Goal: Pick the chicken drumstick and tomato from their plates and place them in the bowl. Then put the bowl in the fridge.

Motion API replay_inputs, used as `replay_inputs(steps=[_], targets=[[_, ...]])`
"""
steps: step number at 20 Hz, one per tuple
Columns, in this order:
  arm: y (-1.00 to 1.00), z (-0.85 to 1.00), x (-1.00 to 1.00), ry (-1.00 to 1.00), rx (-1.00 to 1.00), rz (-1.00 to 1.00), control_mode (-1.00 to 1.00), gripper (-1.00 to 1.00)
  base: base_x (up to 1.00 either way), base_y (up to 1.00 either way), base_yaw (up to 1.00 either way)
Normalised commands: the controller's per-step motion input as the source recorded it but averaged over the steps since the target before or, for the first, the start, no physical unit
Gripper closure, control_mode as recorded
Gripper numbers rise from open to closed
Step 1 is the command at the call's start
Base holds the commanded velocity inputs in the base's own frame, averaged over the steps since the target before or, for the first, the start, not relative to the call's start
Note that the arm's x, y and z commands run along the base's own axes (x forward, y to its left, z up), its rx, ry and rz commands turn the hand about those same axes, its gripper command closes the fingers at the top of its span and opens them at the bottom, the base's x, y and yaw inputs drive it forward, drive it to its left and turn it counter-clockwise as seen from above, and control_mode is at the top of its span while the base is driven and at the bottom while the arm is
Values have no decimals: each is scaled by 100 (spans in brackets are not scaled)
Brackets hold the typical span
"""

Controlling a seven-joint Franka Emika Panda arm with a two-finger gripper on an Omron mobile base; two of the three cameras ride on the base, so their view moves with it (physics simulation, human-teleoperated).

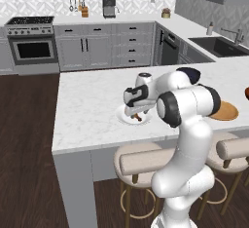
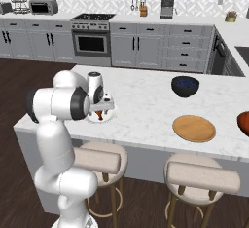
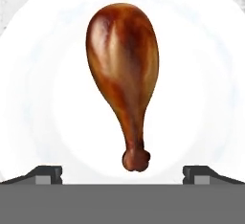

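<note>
Two dark fingertips (image 3: 48, 173) stand wide apart at the bottom of the hand view, touching nothing. Between them, just above, is the bone end of the chicken drumstick (image 3: 123, 74); its meaty end points away. It lies in the middle of the white plate (image 3: 201, 98), near the counter's (image 1: 87, 105) front edge.

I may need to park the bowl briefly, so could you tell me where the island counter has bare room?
Bare marble lies between the white plate and the wooden plate, and beyond the white plate toward the far edge. It is crowded around the gripper over the drumstick.
</note>
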Motion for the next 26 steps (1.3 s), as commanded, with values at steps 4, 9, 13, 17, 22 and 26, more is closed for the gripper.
replay_inputs(steps=[4,9,13,17,22,26], targets=[[0,-36,36,0,0,0,-100,-100,0,0,0],[0,-35,24,0,0,0,-100,-100,0,0,0],[2,-30,13,0,0,0,-100,100,0,0,0],[8,-17,0,-3,0,0,-100,100,0,0,0],[20,-15,-6,0,0,0,-100,100,0,0,0],[1,12,-61,-2,0,0,-100,100,0,0,0]])
